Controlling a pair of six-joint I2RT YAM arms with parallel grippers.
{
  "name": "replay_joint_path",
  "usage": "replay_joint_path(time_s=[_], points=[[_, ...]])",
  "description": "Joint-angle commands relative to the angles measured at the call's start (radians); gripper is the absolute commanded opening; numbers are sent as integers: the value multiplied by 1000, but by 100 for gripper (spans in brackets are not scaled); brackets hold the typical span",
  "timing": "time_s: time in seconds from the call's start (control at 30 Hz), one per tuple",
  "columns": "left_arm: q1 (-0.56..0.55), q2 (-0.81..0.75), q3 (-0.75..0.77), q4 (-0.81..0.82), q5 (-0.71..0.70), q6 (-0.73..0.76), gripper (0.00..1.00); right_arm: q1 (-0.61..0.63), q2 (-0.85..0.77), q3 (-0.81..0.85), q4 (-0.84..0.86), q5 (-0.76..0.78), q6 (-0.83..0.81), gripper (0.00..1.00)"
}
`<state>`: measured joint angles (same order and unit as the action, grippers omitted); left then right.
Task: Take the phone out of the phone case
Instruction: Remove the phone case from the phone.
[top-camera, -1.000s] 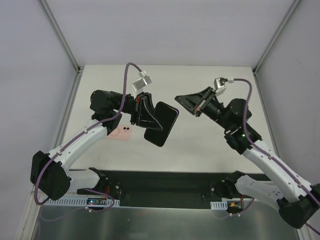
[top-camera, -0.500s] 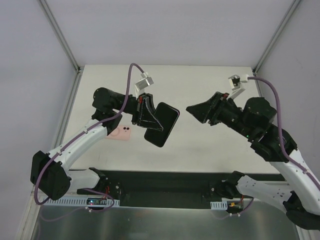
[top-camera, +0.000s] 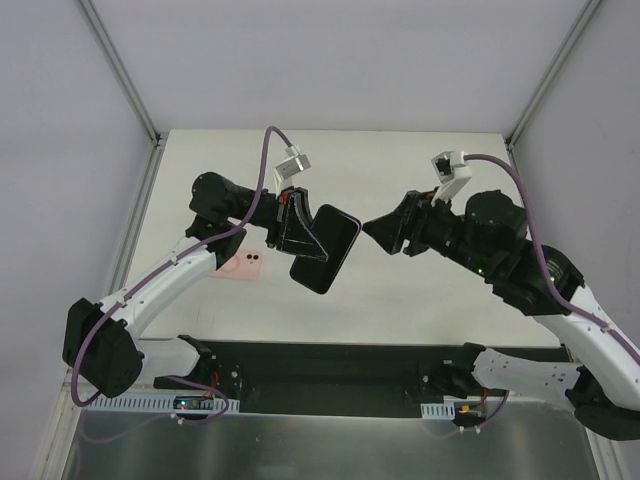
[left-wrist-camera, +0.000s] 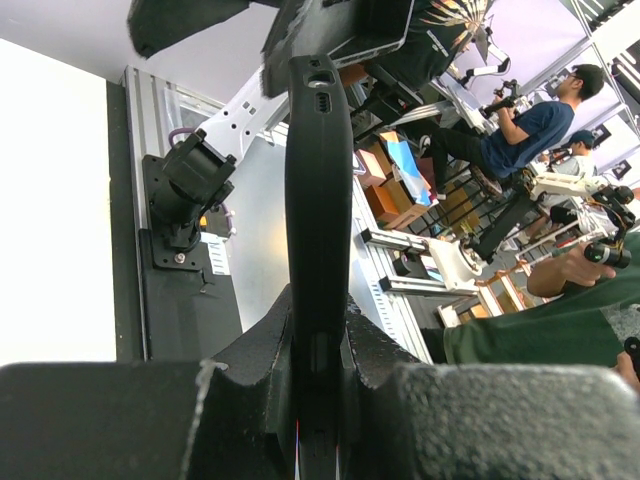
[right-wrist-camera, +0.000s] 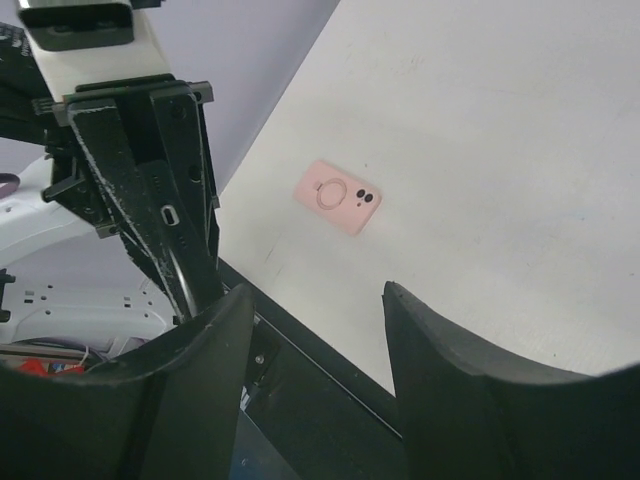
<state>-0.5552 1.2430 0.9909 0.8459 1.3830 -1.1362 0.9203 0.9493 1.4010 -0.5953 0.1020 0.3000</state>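
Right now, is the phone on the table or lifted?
Lifted. The left gripper is shut on one end of the phone, holding it in the air above the table.

Item 1: black slab-shaped phone (top-camera: 326, 249). It is held clear of the counter (top-camera: 400, 290), clamped across its two flat faces by the left gripper (top-camera: 303, 238). In the top view it lies tilted, one broad dark face toward the camera and its long axis running diagonally. In the left wrist view it appears edge-on (left-wrist-camera: 318, 200), showing a narrow black rim with small slot openings near the far end.

Item 2: pink soft phone case (top-camera: 245, 264). It lies flat on the counter, back face up (right-wrist-camera: 337, 197). The back carries a ring at centre and two dark lens openings at one end. This case is separate from the held phone, which is still in its black case.
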Motion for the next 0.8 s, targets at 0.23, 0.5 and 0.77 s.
replay_joint_path(time_s=[0.23, 0.5, 0.77], points=[[3, 4, 25, 47, -21, 18, 0, 37, -58, 36, 61, 13, -50, 60], [3, -5, 23, 45, -21, 19, 0, 54, -21, 55, 63, 33, -62, 60], [3, -4, 22, 45, -19, 23, 0, 55, -7, 61, 49, 85, -67, 60]])
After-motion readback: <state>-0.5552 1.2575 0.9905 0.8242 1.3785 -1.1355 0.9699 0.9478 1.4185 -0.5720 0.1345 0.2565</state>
